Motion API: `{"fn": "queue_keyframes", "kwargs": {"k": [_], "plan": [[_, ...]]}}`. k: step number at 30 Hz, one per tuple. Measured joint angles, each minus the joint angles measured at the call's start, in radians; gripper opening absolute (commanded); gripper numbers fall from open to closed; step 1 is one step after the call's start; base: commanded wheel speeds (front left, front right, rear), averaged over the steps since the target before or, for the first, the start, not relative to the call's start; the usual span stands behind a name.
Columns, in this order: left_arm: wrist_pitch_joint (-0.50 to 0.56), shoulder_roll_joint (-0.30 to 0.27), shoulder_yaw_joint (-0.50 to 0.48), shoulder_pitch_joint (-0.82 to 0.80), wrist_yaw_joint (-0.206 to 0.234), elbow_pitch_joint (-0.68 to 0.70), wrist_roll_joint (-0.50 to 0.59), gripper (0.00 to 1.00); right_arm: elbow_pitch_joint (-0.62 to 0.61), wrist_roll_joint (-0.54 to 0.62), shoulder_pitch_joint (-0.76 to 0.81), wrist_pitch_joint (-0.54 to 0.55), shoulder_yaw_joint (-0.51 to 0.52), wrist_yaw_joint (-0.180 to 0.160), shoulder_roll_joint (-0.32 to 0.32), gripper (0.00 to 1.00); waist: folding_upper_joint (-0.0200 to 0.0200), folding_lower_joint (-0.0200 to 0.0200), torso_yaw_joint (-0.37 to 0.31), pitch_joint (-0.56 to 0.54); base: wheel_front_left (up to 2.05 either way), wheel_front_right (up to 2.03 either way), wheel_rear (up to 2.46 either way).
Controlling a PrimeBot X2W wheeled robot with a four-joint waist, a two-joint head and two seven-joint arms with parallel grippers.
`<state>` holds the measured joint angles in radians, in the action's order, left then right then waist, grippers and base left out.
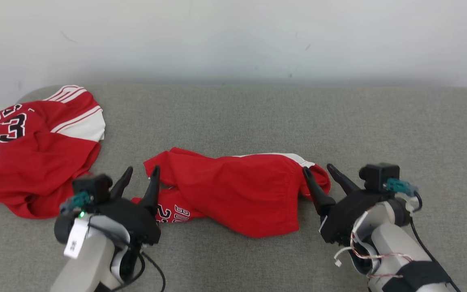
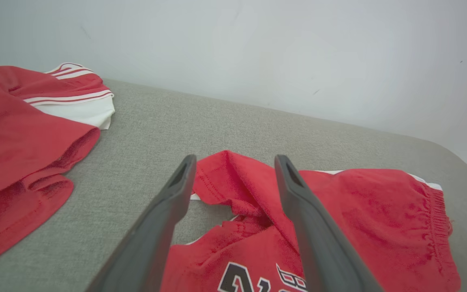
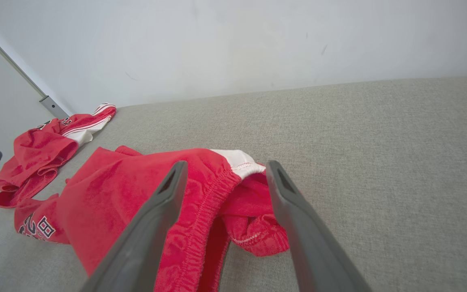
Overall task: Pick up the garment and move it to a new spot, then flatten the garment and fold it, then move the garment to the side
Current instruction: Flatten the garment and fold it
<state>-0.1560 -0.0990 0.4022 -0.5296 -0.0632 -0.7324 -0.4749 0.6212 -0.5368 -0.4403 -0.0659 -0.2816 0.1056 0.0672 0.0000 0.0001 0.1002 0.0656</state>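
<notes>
Left gripper spread at leg end of crumpled red cloth shorts, right gripper spread at waistband end; likely best: pinch each end low, pull apart evenly.

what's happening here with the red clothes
A two-armed robot is working on the red shorts, which lie crumpled on the grey padded surface. Its left tool and right tool sit open at opposite ends of the shorts, gripping nothing. A red number 23 jersey lies bunched off to the left.
</notes>
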Motion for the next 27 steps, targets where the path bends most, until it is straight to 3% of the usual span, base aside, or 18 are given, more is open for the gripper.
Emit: {"fn": "queue_keyframes", "kwargs": {"k": [19,27], "plan": [[0.193,0.014,-0.043,-0.21,-0.034,-0.231,-0.098,1.0,0.091,0.006,-0.172,0.088,-0.089,-0.045,-0.003,1.0,0.0001,0.0001,-0.038,0.149,0.0,0.0,0.0],[0.23,0.021,-0.065,-0.253,-0.031,-0.3,-0.11,1.0,0.09,-0.061,-0.191,0.11,-0.186,-0.063,-0.003,1.0,0.0001,0.0001,-0.049,0.194,0.0,0.0,0.0]]}}
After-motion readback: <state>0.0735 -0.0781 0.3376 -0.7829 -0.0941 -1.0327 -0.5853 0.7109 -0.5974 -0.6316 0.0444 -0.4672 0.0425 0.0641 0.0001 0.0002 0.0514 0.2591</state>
